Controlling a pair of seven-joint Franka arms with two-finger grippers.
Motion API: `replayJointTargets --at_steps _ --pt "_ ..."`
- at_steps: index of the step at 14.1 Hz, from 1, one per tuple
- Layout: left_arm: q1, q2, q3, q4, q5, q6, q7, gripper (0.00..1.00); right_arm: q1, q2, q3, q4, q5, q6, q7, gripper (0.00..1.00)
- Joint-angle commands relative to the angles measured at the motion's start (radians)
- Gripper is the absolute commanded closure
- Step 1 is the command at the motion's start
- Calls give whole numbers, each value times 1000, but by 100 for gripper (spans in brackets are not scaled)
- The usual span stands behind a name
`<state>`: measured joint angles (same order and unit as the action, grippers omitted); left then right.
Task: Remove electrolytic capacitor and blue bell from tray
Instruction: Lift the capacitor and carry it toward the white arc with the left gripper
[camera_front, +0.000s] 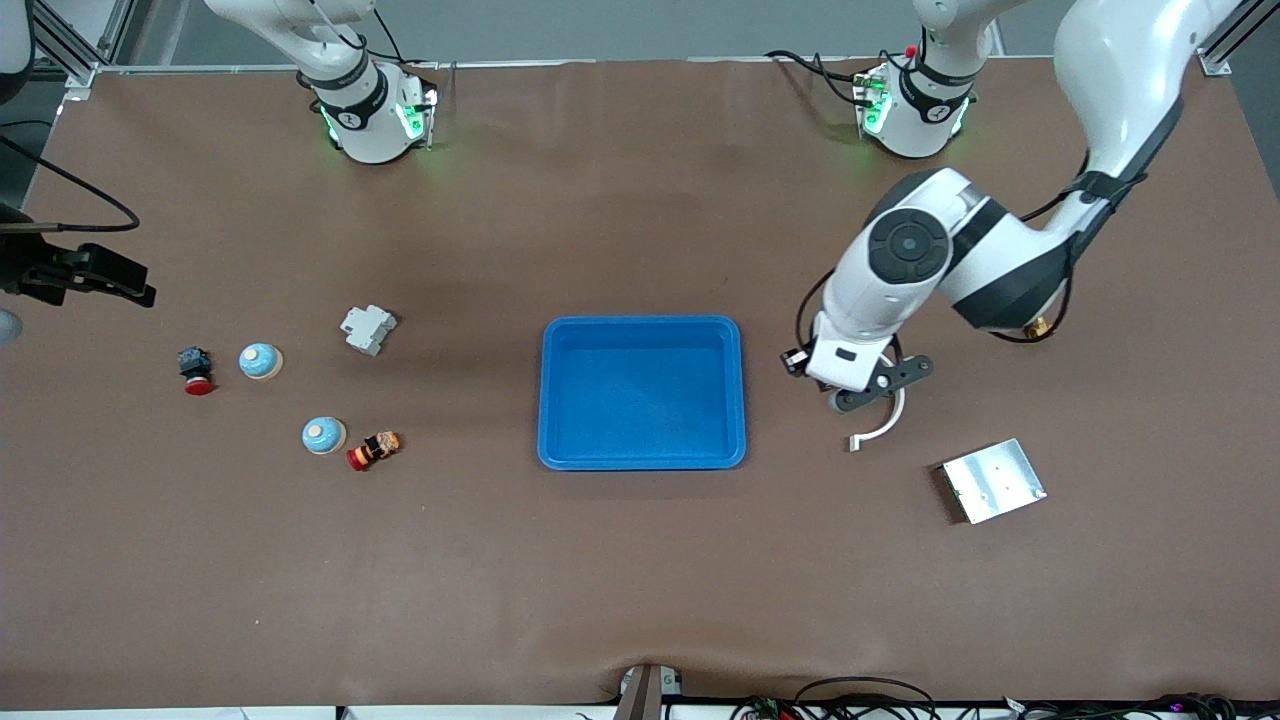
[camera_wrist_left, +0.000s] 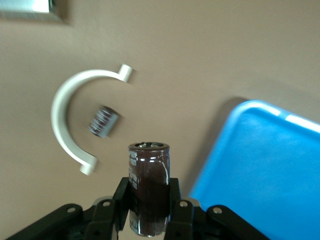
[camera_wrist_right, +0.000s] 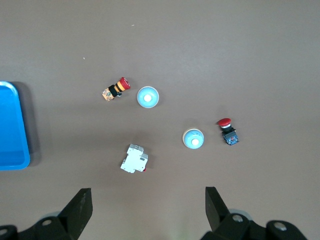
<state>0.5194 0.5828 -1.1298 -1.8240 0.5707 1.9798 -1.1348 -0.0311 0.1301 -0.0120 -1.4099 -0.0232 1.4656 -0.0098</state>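
The left gripper (camera_front: 868, 398) hangs over bare table between the blue tray (camera_front: 642, 333) and the tilted silver metal plate (camera_front: 993, 480), toward the left arm's end. Its fingers are clamped on the electrolytic capacitor (camera_wrist_left: 149, 186), a dark brown can with a silvery top rim, whose long axis runs along the fingers and points down toward the table. Right below it lie a white curved plastic clip (camera_wrist_left: 70, 117) and, inside the curve, a small dark ribbed cylinder (camera_wrist_left: 103, 121), blurred, perhaps another capacitor. So the capacitor is already outside the tray, and setting it down calls for a spot clear of those two parts.

The tray looks empty. Two blue bells (camera_front: 260, 361) (camera_front: 324, 435) sit on the table toward the right arm's end, among two red push buttons (camera_front: 196, 371) (camera_front: 372, 450) and a white circuit breaker (camera_front: 367, 328). The right gripper (camera_wrist_right: 148, 210) waits high over that group, fingers spread wide, holding nothing.
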Motion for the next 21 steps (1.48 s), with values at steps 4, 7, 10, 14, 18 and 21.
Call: replayJointTargets --at_steps 4,7,10,14,18,21 --pt "342 -38 -175 -185 130 39 257 100 -27 -3 15 11 2 -5 2 0" --pt "471 -32 -194 -286 217 141 346 100 -27 -3 17 11 2 -7 2 0" --pt "582 5 -183 -372 340 275 372 100 -29 -3 17 11 2 -8 5 0" --pt "665 35 -125 -463 460 421 418 100 -27 -3 17 11 2 -7 7 0" --pt "656 109 -44 -468 518 468 452 100 -29 -3 17 11 9 -7 8 0" --pt "619 127 2 -465 526 470 467 100 -32 -3 14 9 35 -8 7 0"
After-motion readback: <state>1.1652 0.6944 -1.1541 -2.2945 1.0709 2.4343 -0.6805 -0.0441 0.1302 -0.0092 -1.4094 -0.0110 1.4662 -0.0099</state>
